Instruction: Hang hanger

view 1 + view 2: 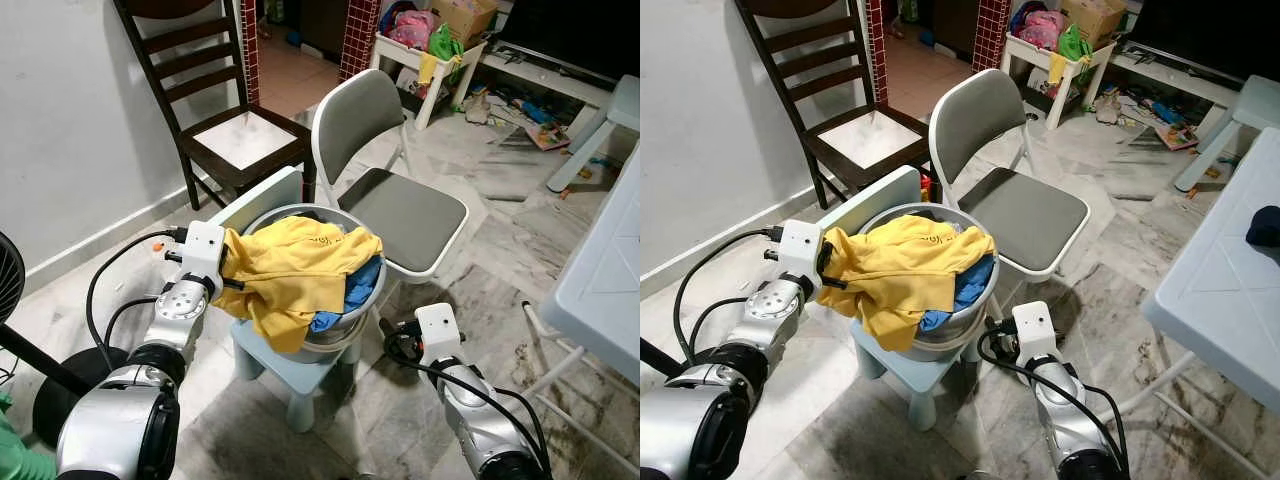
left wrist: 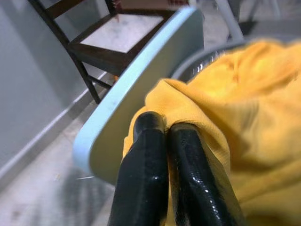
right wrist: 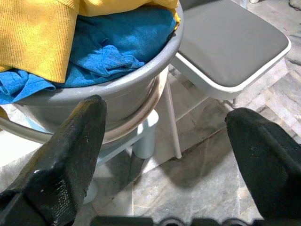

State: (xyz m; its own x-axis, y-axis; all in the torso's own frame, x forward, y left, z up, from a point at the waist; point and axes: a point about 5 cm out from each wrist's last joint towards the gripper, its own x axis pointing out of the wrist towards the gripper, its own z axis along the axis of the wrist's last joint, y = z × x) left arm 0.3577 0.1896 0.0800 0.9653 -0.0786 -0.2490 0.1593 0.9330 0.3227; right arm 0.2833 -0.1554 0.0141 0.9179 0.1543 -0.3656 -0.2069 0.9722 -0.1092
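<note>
A yellow shirt drapes over the near rim of a grey basin, with a blue garment under it. The basin stands on a small light-blue child chair. My left gripper is at the basin's left side, shut on a fold of the yellow shirt; its fingers are pressed together against the cloth. My right gripper is low beside the basin's right wall, open, with nothing between its fingers.
A grey folding chair stands right behind the basin, and a dark wooden chair sits against the wall at the back left. A white table edges in on the right. A black fan is at the far left.
</note>
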